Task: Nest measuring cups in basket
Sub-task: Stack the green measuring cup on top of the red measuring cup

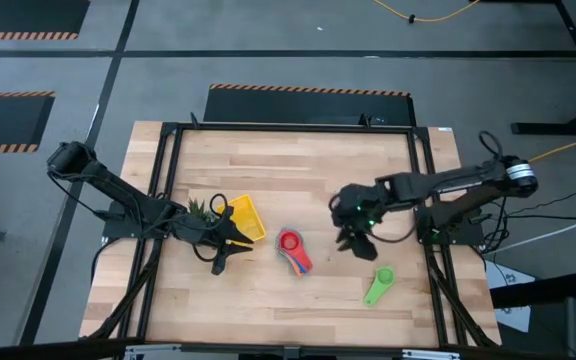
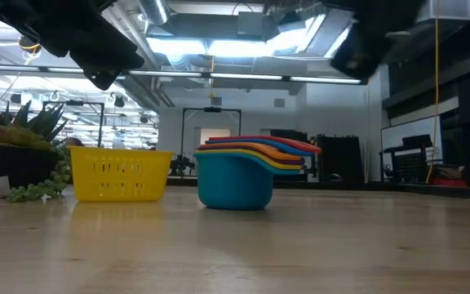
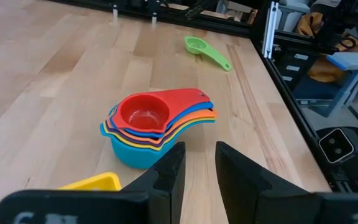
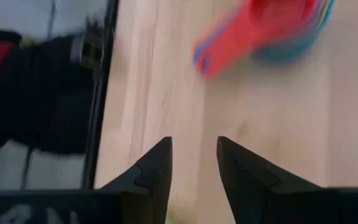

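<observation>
My right pincer (image 1: 354,240) hangs above the bare wood to the right of the stacked measuring cups (image 1: 293,250), its two dark fingers (image 4: 156,171) parted with a gap between them and nothing in it. Seen past those fingers, the stack's red top cup (image 4: 272,28) and its handle lie blurred ahead of me, well clear of my tips. My left pincer (image 1: 218,262) hangs raised just beside the yellow basket (image 1: 245,218), on its near side, fingers (image 3: 169,177) likewise apart and holding nothing; the gap between them looks straight toward the stack.

The cups stand nested on the table outside the basket, to its right: a light blue cup (image 2: 235,181) at the bottom, then dark blue, yellow and orange rims, with the red one (image 3: 145,114) on top, all handles fanned the same way. I cannot count the layers exactly. One green measuring cup (image 1: 378,285) lies apart on the wood, nearer the table's front right, its handle pointing toward the front edge.

The basket stands upright beside a small spiky green plant (image 1: 201,210), which sits on its left. In the low view the basket (image 2: 121,174) and the stack are near but not touching.
</observation>
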Tool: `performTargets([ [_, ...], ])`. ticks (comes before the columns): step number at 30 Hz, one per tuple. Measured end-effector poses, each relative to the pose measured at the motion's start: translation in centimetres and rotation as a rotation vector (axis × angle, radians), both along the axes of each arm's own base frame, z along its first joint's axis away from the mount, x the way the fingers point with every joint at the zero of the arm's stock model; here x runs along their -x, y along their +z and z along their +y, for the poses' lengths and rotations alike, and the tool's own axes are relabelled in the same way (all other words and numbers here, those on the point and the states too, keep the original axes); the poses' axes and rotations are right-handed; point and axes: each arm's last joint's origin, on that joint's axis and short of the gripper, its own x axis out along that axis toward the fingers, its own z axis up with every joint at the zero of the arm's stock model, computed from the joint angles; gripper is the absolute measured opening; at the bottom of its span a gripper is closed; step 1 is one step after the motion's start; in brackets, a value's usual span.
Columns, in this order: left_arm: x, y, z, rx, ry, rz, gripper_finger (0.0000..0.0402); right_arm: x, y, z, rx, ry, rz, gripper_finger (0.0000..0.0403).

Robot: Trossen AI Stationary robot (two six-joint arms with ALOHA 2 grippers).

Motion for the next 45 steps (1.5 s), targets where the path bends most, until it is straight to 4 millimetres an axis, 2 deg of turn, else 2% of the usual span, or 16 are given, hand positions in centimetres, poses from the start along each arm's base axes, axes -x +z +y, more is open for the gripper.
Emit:
performTargets([
  [6, 0.0, 0.0, 0.0, 0.0, 0.001, -0.001, 0.0082, 2.5, -1.3, 2.2, 0.001, -0.083, 0.295, 0.0131],
  [12, 0.0, 0.0, 0.0, 0.001, 0.001, -0.003, 0.0082, 4.8, -4.0, 4.1, 0.007, -0.178, 0.502, 0.0131],
  [17, 0.0, 0.0, 0.0, 0.001, 0.002, -0.003, 0.0082, 6.7, -6.2, 4.9, 0.001, -0.299, 0.655, 0.0131],
  [25, 0.0, 0.0, 0.0, 0.001, 0.002, -0.003, 0.0082, 9.0, -8.5, 5.5, -0.011, -0.504, 0.852, 0.0131],
  [29, 0.0, 0.0, 0.0, 0.002, 0.002, -0.003, 0.0082, 9.7, -9.3, 5.5, -0.004, -0.581, 0.905, 0.0131],
  [34, 0.0, 0.0, 0.0, 0.003, 0.003, -0.003, 0.0082, 10.0, -10.2, 5.6, -0.012, -0.576, 0.896, 0.0131],
  [45, 0.0, 0.0, 0.0, 0.003, 0.003, -0.004, 0.0082, 9.6, -10.5, 5.8, -0.057, -0.608, 0.865, 0.0131],
])
